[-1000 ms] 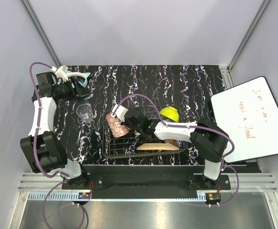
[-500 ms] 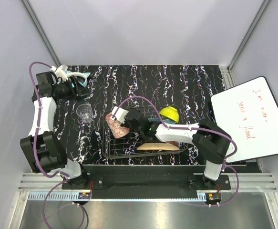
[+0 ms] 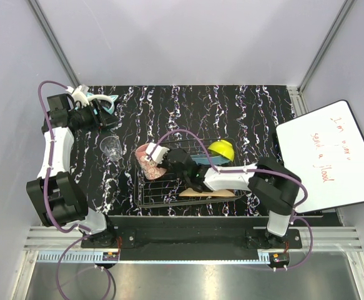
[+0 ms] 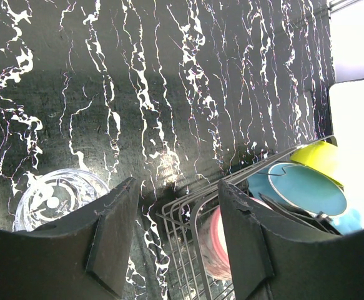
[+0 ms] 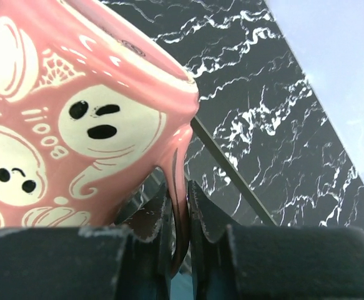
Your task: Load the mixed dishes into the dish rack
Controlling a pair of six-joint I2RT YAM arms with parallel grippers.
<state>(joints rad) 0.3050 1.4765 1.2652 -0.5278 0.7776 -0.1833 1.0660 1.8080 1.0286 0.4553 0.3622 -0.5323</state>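
Note:
My right gripper (image 3: pixel 159 157) is shut on the handle of the pink mug (image 3: pixel 148 159), a ghost-print mug (image 5: pixel 75 119), and holds it tilted over the left end of the dish rack (image 3: pixel 169 195). The handle sits pinched between the fingertips (image 5: pixel 160 215). In the rack are a yellow-green bowl (image 3: pixel 221 149), a teal plate (image 3: pixel 201 160) and a tan plate (image 3: pixel 210 192) on edge. A small clear glass (image 3: pixel 111 147) stands on the table left of the rack. My left gripper (image 3: pixel 99 115) hangs open and empty at the far left; its view shows the glass (image 4: pixel 50 197), rack (image 4: pixel 197 203) and mug (image 4: pixel 214 240).
Teal cat-ear headphones (image 3: pixel 105 102) lie at the back left beside my left gripper. A whiteboard (image 3: pixel 325 156) with red writing leans at the right edge of the black marbled table (image 3: pixel 231 109).
The right arm has risen slightly, and the mug in its grip has turned. The left arm has not moved.

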